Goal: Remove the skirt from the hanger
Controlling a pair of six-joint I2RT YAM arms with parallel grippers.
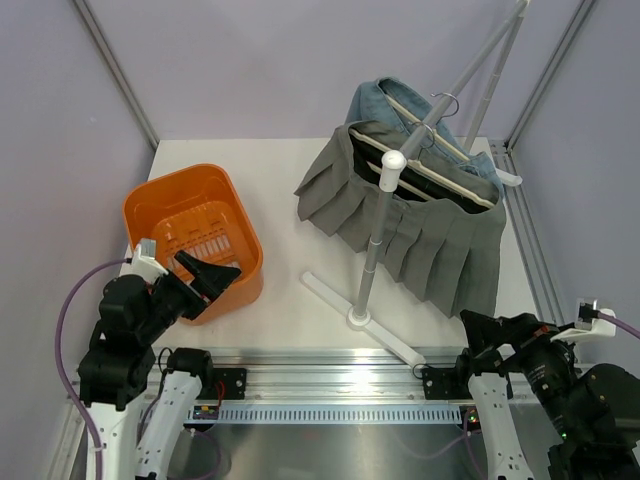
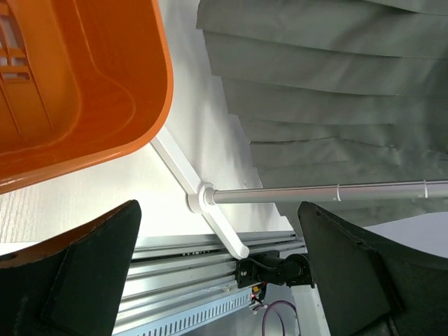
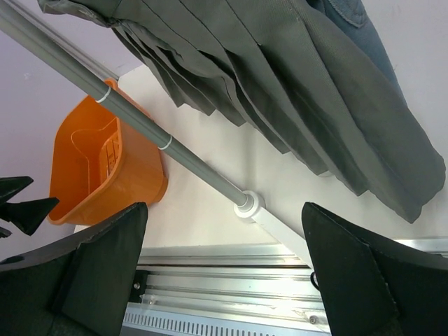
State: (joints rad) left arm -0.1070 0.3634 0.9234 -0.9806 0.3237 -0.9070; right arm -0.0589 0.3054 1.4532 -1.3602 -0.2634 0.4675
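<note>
Hovering with left gripper point(image 1: 214, 279) and right gripper point(image 1: 495, 326) gaping empty, risking toppling the rack point(image 1: 377, 240) ahead by yanking the pleated skirt point(image 1: 440, 245) off its hanger point(image 1: 455, 183).

Orange plastic basket point(image 1: 248, 235) – rounded-square, slotted floor, standing on the left of the table.
White tabletop point(image 1: 290, 250) – matt, rectangular.
Clothes rack with grey metal pole point(image 1: 375, 240) and white plastic fittings; its long white foot bar point(image 1: 385, 335) lies diagonally on the table near the front edge.
Blue denim garment point(image 1: 375, 100), hanging at the far end of the rack's top rail.
Silver aluminium rail point(image 1: 330, 385) with a slotted strip, along the near edge.
Lilac walls point(image 1: 300, 60); slanted metal frame post point(image 1: 113, 70) in the left corner.
</note>
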